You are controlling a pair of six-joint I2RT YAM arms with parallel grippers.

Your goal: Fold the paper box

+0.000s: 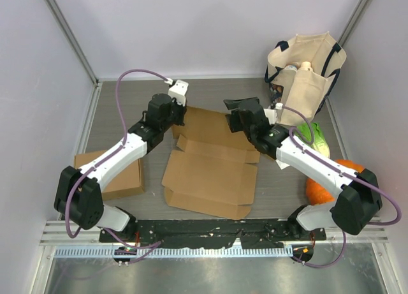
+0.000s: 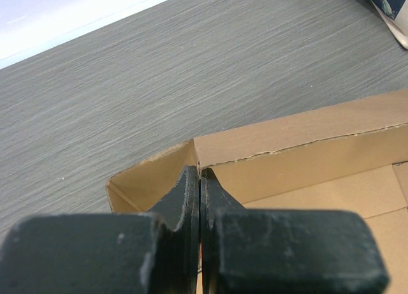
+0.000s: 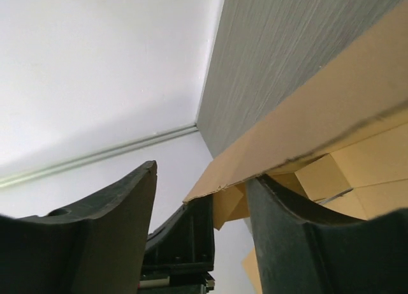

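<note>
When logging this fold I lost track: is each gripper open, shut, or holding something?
Left gripper: shut, apparently empty, tips at the paper box corner.
Right gripper: open, straddling the edge of a box flap.

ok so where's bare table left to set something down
Bare table lies in the far-left corner, left of the flat cardboard, and along the back wall behind it. The right side is crowded: tote bag, green item, orange object.
</note>
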